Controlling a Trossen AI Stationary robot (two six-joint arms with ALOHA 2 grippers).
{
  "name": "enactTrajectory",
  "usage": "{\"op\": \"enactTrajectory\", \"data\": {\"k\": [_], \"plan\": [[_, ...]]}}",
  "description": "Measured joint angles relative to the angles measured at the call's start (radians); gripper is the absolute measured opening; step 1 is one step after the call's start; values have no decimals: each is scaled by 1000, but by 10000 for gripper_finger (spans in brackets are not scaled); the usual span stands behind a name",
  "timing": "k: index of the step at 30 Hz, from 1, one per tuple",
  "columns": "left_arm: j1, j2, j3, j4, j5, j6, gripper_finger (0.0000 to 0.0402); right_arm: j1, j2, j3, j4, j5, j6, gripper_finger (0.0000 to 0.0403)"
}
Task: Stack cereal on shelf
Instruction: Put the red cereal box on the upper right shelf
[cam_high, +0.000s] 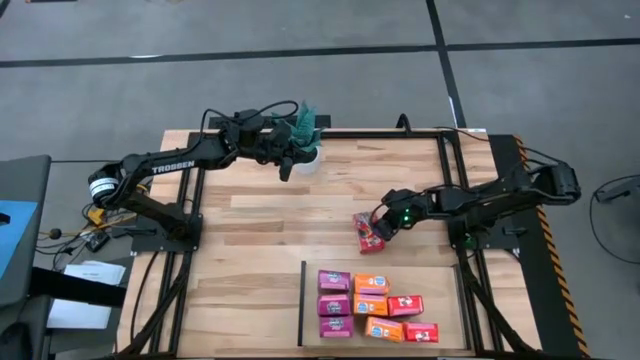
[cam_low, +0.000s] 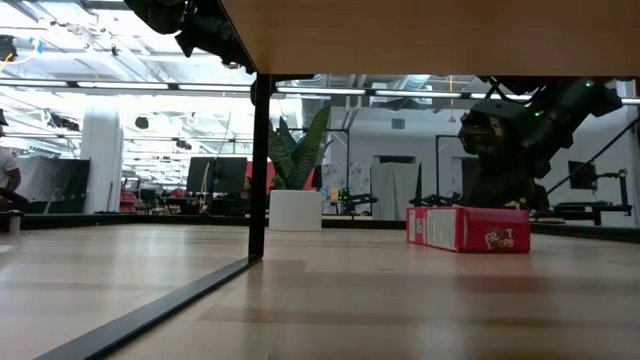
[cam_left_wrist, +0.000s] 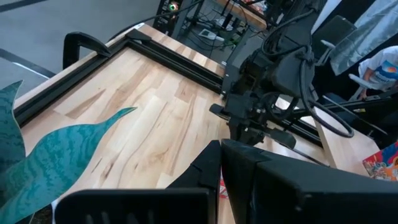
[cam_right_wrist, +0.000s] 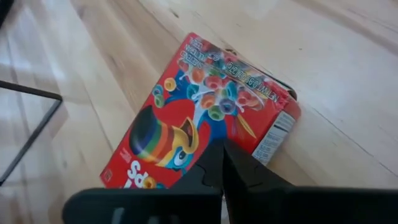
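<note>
Right claw (cam_high: 380, 225) just over red cereal box (cam_high: 368, 232)

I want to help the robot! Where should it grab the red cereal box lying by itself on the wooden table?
The red cardboard cereal box lies flat, printed front up, alone on the slatted wooden tabletop. Probably best: come straight down and pinch its two long side edges across the narrow width. Those edges are bare, and nothing crowds them. The shut right gripper is already beside it and would need its jaws opened first.

Red cereal box (cam_right_wrist: 205, 124), partly behind the right hand (cam_right_wrist: 222, 163).
</note>
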Motion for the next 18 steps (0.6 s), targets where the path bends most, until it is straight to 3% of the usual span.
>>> {"op": "enactTrajectory", "data": {"k": [11,18], "plan": [[0,0,0,-50,-88,19,0,-85,-81,-4,-110,98,-64,19],[0,0,-4,-47,-80,22,0,-215,57,-4,145,75,-151,6]]}}
